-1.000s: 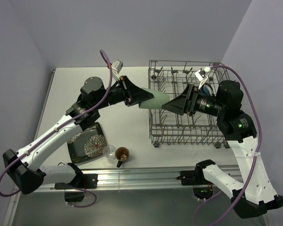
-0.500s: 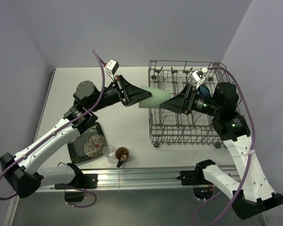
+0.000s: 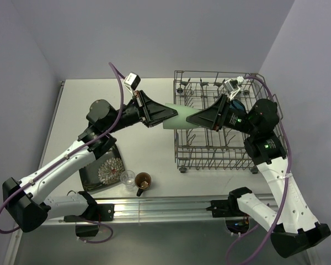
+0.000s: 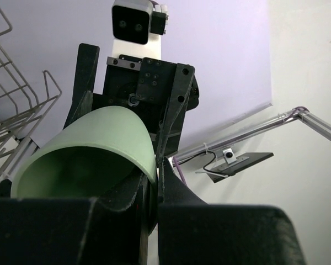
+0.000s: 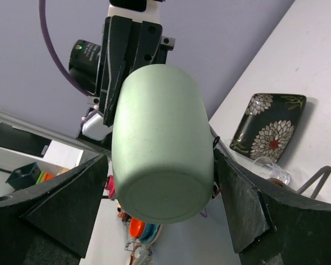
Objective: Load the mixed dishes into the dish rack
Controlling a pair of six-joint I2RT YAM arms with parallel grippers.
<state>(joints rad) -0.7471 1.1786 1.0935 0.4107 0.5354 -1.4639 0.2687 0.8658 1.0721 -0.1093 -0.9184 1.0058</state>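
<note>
top external: mid-handover of pale green cup [image 3: 179, 118] beside dish rack [image 3: 220, 160], pinched at rim by left tool [image 3: 172, 115], flanked by spread right tool [image 3: 194, 121]; plate [image 3: 99, 168], glass [image 3: 127, 178], mug [image 3: 143, 180] yet to load.

**One high fixed view, two wrist views facing each other**

The top camera looks down from above and behind the arm bases, far enough back to take in the whole table [image 3: 149, 94], the rack [image 3: 220, 157], the left gripper [image 3: 168, 116] and the right gripper [image 3: 196, 120]. Each wrist camera sits close behind its own fingers. The left one looks into the mouth of the cup [image 4: 99, 138], the right one at its base. All three views share the cup. The right wrist and top views also share the plate [image 5: 267, 127].
</note>
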